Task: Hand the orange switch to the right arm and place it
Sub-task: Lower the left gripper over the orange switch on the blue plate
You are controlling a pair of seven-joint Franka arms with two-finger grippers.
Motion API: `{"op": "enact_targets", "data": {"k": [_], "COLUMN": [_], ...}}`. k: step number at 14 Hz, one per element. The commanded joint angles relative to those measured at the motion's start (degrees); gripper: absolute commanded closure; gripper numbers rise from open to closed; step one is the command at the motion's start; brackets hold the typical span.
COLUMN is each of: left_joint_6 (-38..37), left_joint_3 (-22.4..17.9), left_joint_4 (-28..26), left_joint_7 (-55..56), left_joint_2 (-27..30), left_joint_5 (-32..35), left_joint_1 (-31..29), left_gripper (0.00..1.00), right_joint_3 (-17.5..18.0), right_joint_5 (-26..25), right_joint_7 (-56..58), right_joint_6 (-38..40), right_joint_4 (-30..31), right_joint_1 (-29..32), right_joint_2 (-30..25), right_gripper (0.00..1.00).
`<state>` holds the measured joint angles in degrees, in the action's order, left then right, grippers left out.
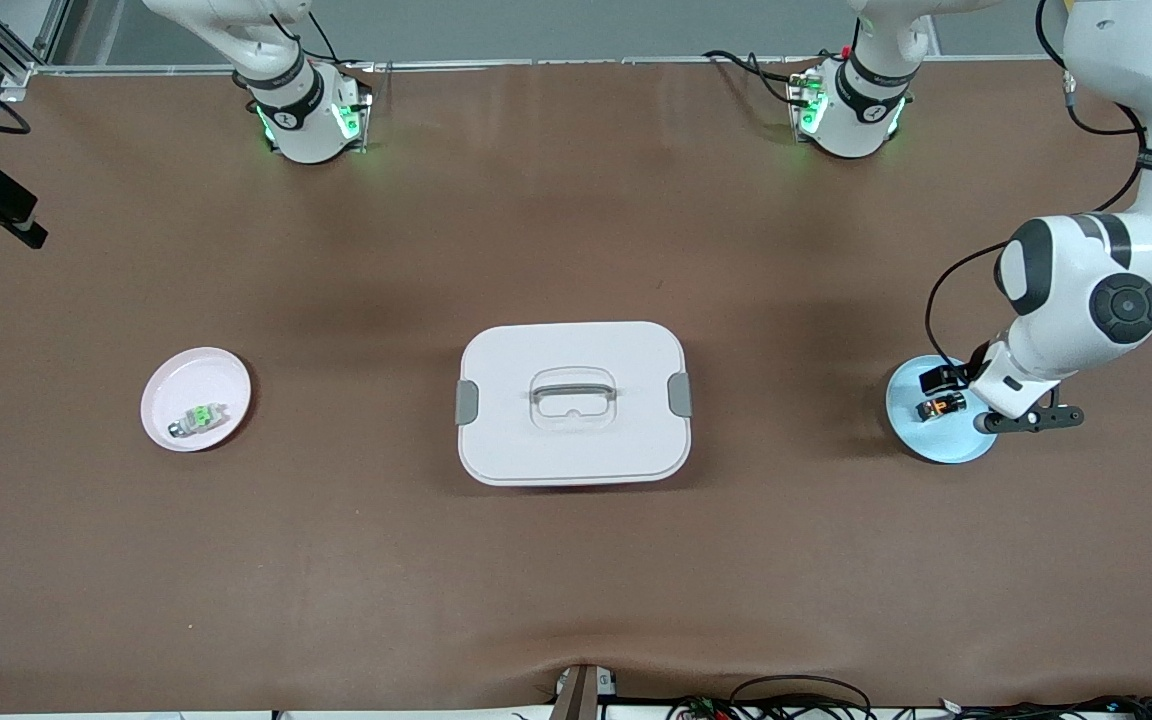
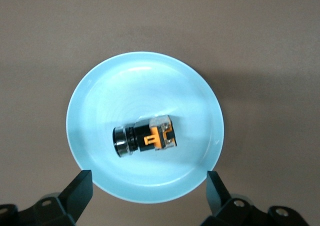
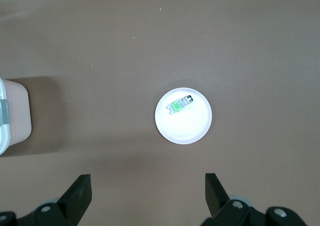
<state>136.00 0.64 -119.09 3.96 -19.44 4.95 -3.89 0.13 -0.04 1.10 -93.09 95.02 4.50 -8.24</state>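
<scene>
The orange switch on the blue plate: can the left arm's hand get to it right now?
Probably yes. The left hand hangs open right over the blue plate, and the orange switch lies on its side in the plate with nothing on top of it or beside it. Going straight down looks free.

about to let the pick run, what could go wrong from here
1. The orange switch lies on its side on the smooth blue plate; it may roll or slide as the open left hand, hanging over the plate, closes.
2. The fingers would come down inside the plate and could hit its bottom.
3. The right hand, open, waits high over the pink plate, so the handover needs long travel.
</scene>
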Motion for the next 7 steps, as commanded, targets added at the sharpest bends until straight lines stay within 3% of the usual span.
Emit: {"op": "enact_targets", "data": {"k": [1, 7], "left_joint_6": [3.47, 8.05], "left_joint_3": [0.06, 0.06], "left_joint_4": [-0.09, 0.44], "left_joint_7": [0.70, 0.79], "left_joint_2": [-2.00, -5.95], "left_joint_5": [1.29, 3.49], "left_joint_1": [-0.76, -2.18], "left_gripper": [0.00, 0.00], "right_joint_3": [0.05, 0.05], "right_joint_5": [-0.14, -0.05], "right_joint_7": [0.31, 0.22], "right_joint_6": [0.71, 0.80], "right_joint_4": [-0.89, -0.80], "right_joint_1": [0.07, -0.02], "right_joint_2": [0.42, 0.42], "right_gripper": [0.00, 0.00]}}
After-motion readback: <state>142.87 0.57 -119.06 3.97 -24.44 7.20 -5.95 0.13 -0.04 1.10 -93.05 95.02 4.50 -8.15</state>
